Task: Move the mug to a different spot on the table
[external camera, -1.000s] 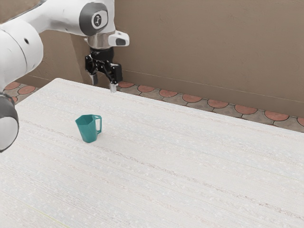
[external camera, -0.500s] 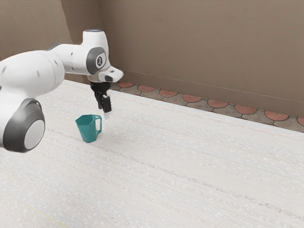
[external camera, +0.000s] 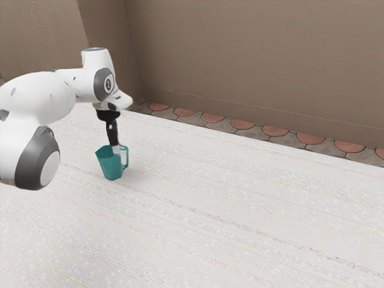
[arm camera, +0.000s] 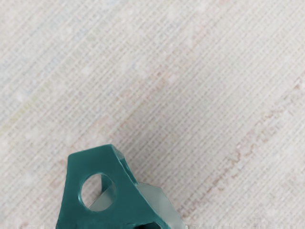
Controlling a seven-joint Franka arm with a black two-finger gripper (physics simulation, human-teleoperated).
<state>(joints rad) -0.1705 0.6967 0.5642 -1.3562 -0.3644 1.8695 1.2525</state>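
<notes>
Gripper [external camera: 113, 142] hangs right on top of the mug [external camera: 111, 164], at the rim near its handle [external camera: 125, 157]. Mug's upright, straight under me. Can't tell if I'm open or shut.

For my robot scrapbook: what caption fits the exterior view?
White robot arm poised over an upright teal mug on the table.

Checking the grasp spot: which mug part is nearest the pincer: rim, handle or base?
The rim of the teal faceted mug: the black pincer hangs right at it, above handle and base.
</notes>
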